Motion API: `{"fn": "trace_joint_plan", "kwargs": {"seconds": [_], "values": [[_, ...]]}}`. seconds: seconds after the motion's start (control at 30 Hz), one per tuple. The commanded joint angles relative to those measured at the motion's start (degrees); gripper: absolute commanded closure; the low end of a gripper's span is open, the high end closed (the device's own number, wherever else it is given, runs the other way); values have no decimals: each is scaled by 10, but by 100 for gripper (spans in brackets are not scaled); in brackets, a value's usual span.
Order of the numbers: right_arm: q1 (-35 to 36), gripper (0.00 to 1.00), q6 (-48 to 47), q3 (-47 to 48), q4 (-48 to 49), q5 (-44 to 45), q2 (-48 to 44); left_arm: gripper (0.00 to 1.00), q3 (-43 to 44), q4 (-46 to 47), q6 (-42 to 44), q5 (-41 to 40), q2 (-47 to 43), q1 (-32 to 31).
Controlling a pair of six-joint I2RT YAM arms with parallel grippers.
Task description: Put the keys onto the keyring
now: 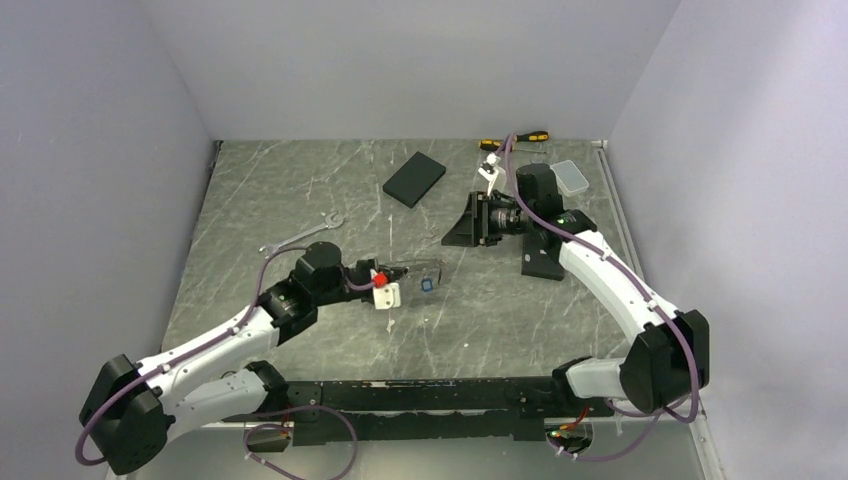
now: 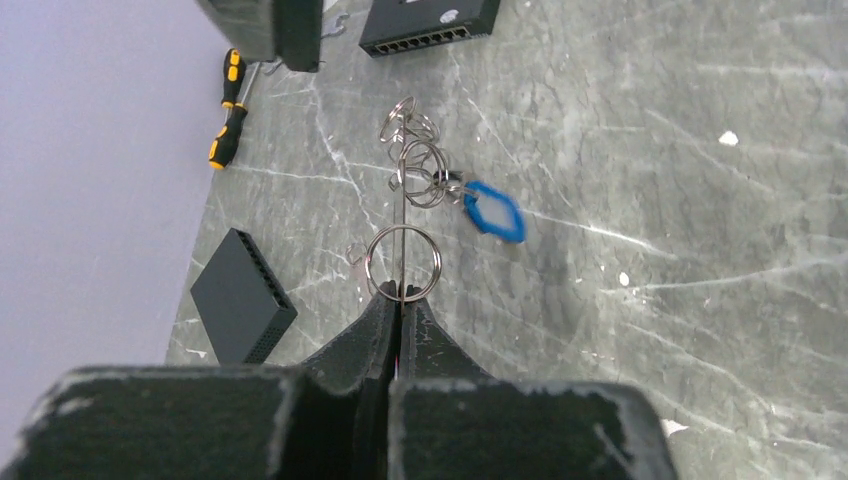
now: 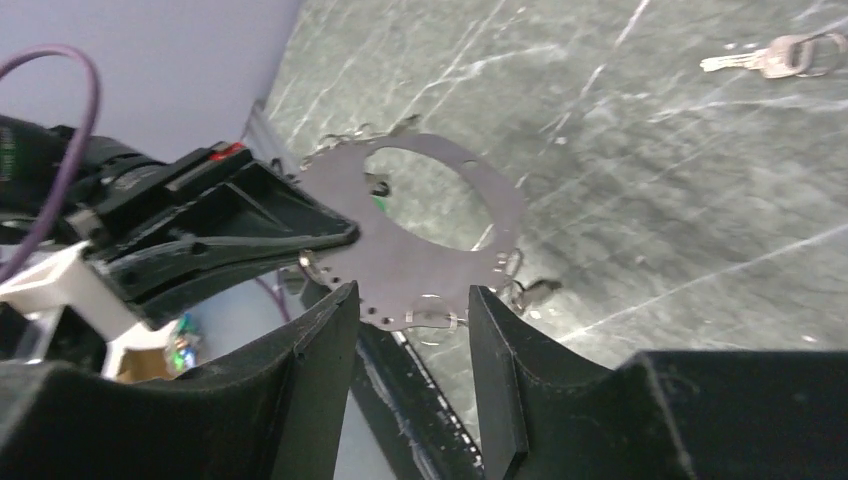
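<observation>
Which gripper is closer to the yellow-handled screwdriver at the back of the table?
Right. The right gripper sits a little in front of the screwdriver; the left gripper is much farther forward and to the left.

Matt grey metal keyring (image 3: pixel 400 275)

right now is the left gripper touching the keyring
Touching. The left wrist view shows the left gripper shut on the keyring, seen edge-on, with no gap between fingers and metal.

Left pincer (image 2: pixel 400 298) clamped tight; right pincer (image 3: pixel 408 305) gaping; both arms extended.
</observation>
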Motion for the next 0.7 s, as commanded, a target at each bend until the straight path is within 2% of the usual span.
{"fn": "trace_joint_plan", "kwargs": {"seconds": [0.0,0.17,0.33,0.47,0.6,0.67], "values": [[-3,53,30,12,28,-84,6,100,-5,42,82,-26,-18,-18],[-1,52,24,2,15,-88,18,100,-22,63,107,-52,-28,-32],[4,52,50,-25,56,-104,27,100,-27,71,117,-54,-33,-39],[10,51,38,-27,50,-101,29,100,-25,68,115,-58,-33,-41],[10,50,19,-46,71,-98,4,100,-5,45,92,-67,-30,-41],[10,46,17,-76,106,-66,-35,100,6,33,80,-74,-27,-41]]}}
